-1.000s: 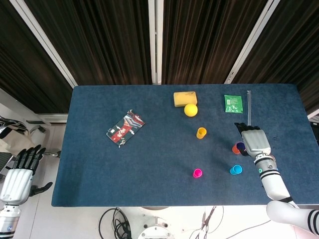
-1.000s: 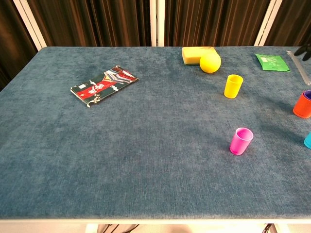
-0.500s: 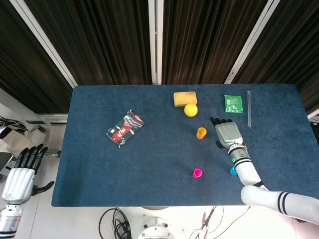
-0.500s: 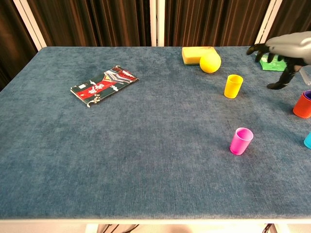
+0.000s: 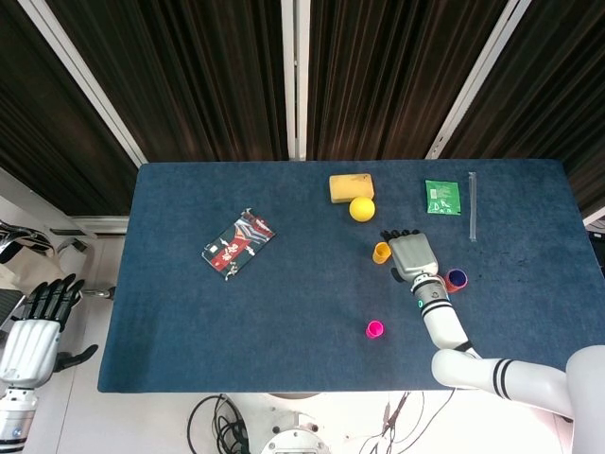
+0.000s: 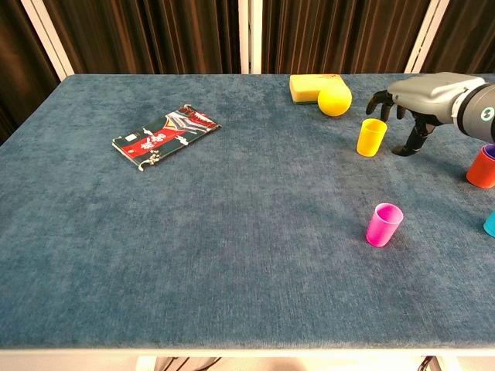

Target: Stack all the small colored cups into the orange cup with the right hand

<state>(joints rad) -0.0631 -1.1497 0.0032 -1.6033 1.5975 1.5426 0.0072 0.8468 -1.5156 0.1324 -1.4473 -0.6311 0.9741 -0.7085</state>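
Reaching for the yellow cup (image 6: 371, 137) now. My right hand (image 6: 418, 98) is open, holding nothing, fingers spread and curled down just beside the cup's right side, not touching it as far as I can tell. A second ago that hand was way over by the orange cup (image 6: 481, 167); it has swung left across the desk (image 6: 232, 232) since then, so I'd say the last drop-off is done and yellow is the next pick.

Going outward: the orange cup sits at about 4 o'clock from the hand, with a purple cup (image 5: 458, 278) already nested in it. The blue cup (image 6: 490, 224) is further out the same way, at the frame edge. The pink cup (image 6: 384, 224) stands around 7 o'clock, well apart.

Left hand (image 5: 28, 333) hangs off the desk, open and empty.
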